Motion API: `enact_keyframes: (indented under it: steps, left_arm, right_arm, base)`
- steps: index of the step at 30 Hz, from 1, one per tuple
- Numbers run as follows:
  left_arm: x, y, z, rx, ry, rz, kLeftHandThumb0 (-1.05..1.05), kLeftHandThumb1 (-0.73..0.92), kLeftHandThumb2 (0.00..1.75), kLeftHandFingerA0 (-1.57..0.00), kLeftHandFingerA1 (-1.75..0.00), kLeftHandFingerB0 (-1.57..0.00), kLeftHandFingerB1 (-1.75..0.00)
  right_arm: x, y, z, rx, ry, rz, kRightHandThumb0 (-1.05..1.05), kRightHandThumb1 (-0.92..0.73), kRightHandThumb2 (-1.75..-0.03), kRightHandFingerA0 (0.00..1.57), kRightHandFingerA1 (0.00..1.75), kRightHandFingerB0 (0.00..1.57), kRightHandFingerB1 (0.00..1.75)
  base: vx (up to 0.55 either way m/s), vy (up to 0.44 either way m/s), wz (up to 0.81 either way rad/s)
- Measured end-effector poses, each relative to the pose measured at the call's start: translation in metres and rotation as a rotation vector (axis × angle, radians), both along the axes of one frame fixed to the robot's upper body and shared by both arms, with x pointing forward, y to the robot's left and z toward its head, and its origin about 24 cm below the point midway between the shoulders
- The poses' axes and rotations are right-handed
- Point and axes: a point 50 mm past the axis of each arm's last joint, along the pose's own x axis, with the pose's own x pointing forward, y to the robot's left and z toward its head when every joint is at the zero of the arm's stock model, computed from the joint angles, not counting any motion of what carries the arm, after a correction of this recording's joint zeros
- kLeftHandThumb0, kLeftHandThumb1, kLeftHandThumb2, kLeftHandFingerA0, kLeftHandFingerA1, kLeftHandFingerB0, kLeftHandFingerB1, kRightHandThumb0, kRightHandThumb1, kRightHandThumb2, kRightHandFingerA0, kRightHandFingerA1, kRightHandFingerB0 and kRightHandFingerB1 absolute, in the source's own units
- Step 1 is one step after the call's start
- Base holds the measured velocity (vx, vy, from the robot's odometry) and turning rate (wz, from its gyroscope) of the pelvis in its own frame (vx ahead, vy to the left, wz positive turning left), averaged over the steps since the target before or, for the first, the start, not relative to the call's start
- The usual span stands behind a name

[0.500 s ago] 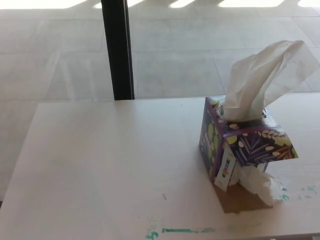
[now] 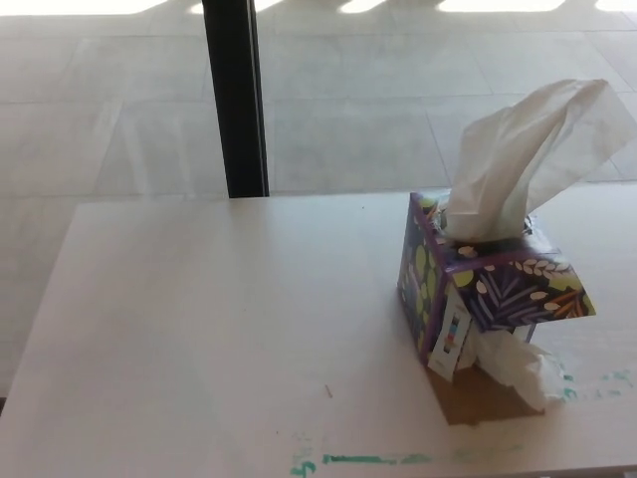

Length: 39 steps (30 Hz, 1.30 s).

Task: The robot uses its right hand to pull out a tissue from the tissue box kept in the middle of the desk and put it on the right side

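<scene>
Neither hand shows, so their state is unknown. The tissue box (image 2: pixel 488 294) stands on the desk (image 2: pixel 219 329), a tissue (image 2: pixel 523 159) rising from its top. Best pinch that tissue high above the box and pull straight up.

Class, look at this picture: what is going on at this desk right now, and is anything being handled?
Nothing is being handled at this moment. Neither of the robot's hands is in view. A purple patterned tissue box stands on the right part of the pale desk, with a white tissue sticking up out of its top, not yet pulled out. A crumpled white tissue lies on the desk at the box's near right corner. A dark post stands behind the desk.
</scene>
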Motion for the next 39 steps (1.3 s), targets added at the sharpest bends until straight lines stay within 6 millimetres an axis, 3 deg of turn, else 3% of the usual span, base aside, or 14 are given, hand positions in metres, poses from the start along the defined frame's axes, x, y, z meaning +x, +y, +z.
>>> enact_keyframes:
  steps: [5,6,7,14,15,16,19,20,22,23,31,35,36,39]
  left_arm:
    - [0.002,0.0,0.0,-0.003,-0.006,0.004,-0.83,0.91,0.67,-0.56,-0.53,-0.46,-0.43]
    - [0.002,0.0,0.0,-0.003,-0.007,0.005,-0.83,0.92,0.68,-0.55,-0.53,-0.44,-0.42]
    - [0.002,0.0,0.0,-0.003,-0.007,0.005,-0.82,0.92,0.68,-0.55,-0.52,-0.44,-0.42]
    - [0.001,0.0,0.0,-0.006,-0.006,0.005,-0.83,0.92,0.68,-0.59,-0.54,-0.47,-0.45]
    - [0.001,0.0,0.0,-0.006,-0.006,0.005,-0.82,0.91,0.67,-0.58,-0.54,-0.46,-0.45]
    - [0.001,0.0,0.0,-0.006,-0.006,0.005,-0.82,0.91,0.67,-0.59,-0.54,-0.46,-0.45]
    - [-0.001,-0.001,-0.001,-0.009,0.004,0.0,-0.84,0.92,0.68,-0.59,-0.51,-0.47,-0.44]
    - [-0.001,-0.001,-0.001,-0.01,0.008,-0.002,-0.82,0.92,0.67,-0.58,-0.51,-0.46,-0.43]
    - [-0.002,-0.001,-0.001,-0.011,0.01,-0.005,-0.82,0.91,0.67,-0.6,-0.53,-0.47,-0.44]
    - [-0.002,-0.001,-0.001,-0.011,0.011,-0.005,-0.83,0.92,0.68,-0.59,-0.52,-0.48,-0.43]
    - [-0.005,0.002,0.002,0.0,0.03,-0.016,-0.85,0.91,0.67,-0.59,-0.55,-0.49,-0.44]
    - [-0.006,0.003,0.003,0.002,0.035,-0.014,-0.83,0.9,0.68,-0.57,-0.57,-0.47,-0.45]
    - [-0.006,0.003,0.003,0.001,0.032,-0.013,-0.81,0.9,0.67,-0.55,-0.54,-0.43,-0.44]
    - [-0.006,0.004,0.004,0.0,0.024,-0.005,-0.82,0.92,0.68,-0.52,-0.52,-0.42,-0.43]
  right_arm:
    - [0.046,0.016,0.058,-0.081,-0.164,0.117,-0.73,-0.64,-0.59,0.6,0.51,0.28,0.41]
    - [0.055,0.02,0.068,-0.097,-0.183,0.146,-0.71,-0.55,-0.9,0.42,0.69,0.08,0.44]
    - [0.065,0.026,0.079,-0.115,-0.204,0.183,-0.62,-0.69,-0.62,0.31,0.54,0.11,0.25]
    - [0.122,0.079,0.125,-0.182,-0.259,0.427,-0.64,-0.67,-0.63,0.2,0.4,0.09,0.19]
    - [0.129,0.087,0.13,-0.193,-0.254,0.46,-0.72,-0.53,-0.86,0.13,0.48,0.06,0.27]
    - [0.136,0.096,0.134,-0.207,-0.248,0.494,-0.69,-0.66,-0.61,0.19,0.37,0.1,0.21]
    - [0.155,0.117,0.144,-0.248,-0.221,0.58,-0.77,-0.52,-0.88,0.13,0.48,0.05,0.33]
    - [0.161,0.125,0.147,-0.266,-0.208,0.607,-0.38,-0.37,-0.97,0.0,0.5,0.0,0.51]
    - [0.172,0.138,0.152,-0.3,-0.182,0.652,-0.39,-0.37,-0.97,0.0,0.51,0.0,0.51]
    - [0.178,0.145,0.155,-0.32,-0.167,0.673,-0.76,-0.5,-0.86,0.1,0.49,0.05,0.33]
    - [0.212,0.181,0.163,-0.392,-0.012,0.771,-0.85,-0.54,-0.91,0.05,0.4,0.11,0.15]
    - [0.221,0.185,0.156,-0.412,0.093,0.784,-0.74,-0.51,-0.95,0.0,0.4,0.0,0.23]
    - [0.223,0.186,0.154,-0.419,0.127,0.787,-0.83,-0.53,-0.93,0.04,0.2,0.08,0.19]
    - [0.228,0.189,0.15,-0.433,0.185,0.796,-0.92,-0.57,-0.92,0.0,0.17,0.1,0.14]
  base:
    - [0.0,0.0,0.0]
    - [0.0,0.0,0.0]
    - [0.0,0.0,0.0]
    - [0.0,0.0,0.0]
    - [0.0,0.0,0.0]
    - [0.0,0.0,0.0]
    - [0.0,0.0,0.0]
    - [0.0,0.0,0.0]
    - [0.0,0.0,0.0]
    - [0.0,0.0,0.0]
    - [0.0,0.0,0.0]
    - [0.0,0.0,0.0]
    - [0.0,0.0,0.0]
    - [0.0,0.0,0.0]
